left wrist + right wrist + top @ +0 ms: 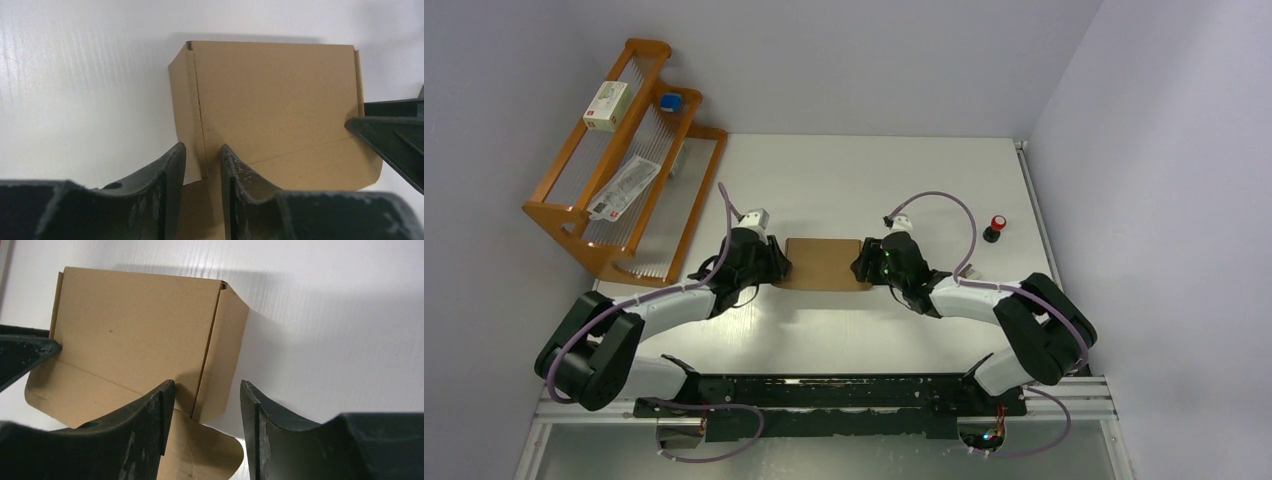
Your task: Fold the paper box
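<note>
Now | paper box (824,262) between left gripper (782,268) and right gripper (861,265)

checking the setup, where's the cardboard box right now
In the top view the paper box sits mid-table, between the left end effector and right end effector.

Overhead from behind; close, seemingly low opposed wrist views on one paper box (827,263)

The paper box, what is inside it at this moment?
Nothing inside can be seen. The paper box is closed; only its brown top panel, a side wall and a rounded flap sticking out show.
</note>
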Tool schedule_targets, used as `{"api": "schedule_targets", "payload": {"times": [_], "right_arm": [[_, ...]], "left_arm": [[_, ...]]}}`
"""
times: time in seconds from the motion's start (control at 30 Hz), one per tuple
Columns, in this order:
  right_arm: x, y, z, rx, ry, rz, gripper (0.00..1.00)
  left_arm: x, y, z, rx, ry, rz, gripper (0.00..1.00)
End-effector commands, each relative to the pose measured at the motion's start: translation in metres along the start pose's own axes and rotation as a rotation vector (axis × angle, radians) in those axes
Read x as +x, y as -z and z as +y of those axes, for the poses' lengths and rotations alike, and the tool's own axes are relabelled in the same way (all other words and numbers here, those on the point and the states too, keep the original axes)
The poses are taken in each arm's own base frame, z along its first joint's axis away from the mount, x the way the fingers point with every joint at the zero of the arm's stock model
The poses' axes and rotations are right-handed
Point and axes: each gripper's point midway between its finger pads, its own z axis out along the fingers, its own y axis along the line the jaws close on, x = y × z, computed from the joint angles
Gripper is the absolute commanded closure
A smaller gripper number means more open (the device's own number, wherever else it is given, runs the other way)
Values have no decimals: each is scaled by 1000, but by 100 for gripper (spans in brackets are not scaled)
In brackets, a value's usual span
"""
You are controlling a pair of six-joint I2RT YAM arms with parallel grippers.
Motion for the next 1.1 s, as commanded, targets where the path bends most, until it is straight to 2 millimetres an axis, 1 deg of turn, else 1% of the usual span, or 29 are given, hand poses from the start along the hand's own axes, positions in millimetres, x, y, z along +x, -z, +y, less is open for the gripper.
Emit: {"api": "schedule_targets", "payload": {"times": [0.0, 0.07, 0.17, 0.27, 0.3, 0.4, 0.5, 0.6, 0.63, 0.7, 0.77, 0.93, 1.07], "right_arm": [[17, -6, -19, 71, 26, 63, 46], [7, -6, -16, 73, 45, 44, 45], [-13, -2, -11, 78, 89, 7, 41], [-30, 6, -5, 69, 145, -23, 35], [-34, 9, -4, 67, 170, -28, 33], [-39, 17, -1, 49, 224, -34, 30], [-40, 23, 1, 40, 265, -37, 27], [-44, 33, 15, 8, 347, -60, 26], [-45, 36, 20, -5, 386, -68, 26], [-43, 41, 33, -40, 459, -71, 26], [-38, 44, 50, -86, 564, -88, 25], [-10, 49, 84, -153, 852, -98, 24], [1, 49, 99, -154, 992, -109, 24]], "left_arm": [[22, -3, 3, 22, 6, 61, 62], [16, -4, -1, 26, 8, 49, 60], [0, -5, -6, 26, 0, 16, 56], [-12, 0, -12, 31, -5, -8, 50], [-17, 2, -9, 9, -4, -28, 47], [-27, 13, -10, 3, 21, -69, 36], [-39, 29, -16, 24, 43, -111, 28], [-46, 40, -5, -42, 58, -151, 16], [-49, 42, -1, -60, 65, -167, 15], [-50, 41, 3, -72, 77, -181, 11], [-50, 36, 4, -67, 92, -167, 10], [-58, 10, 8, -36, 131, -106, 14], [-64, -3, 15, -28, 156, -105, 15]]}}
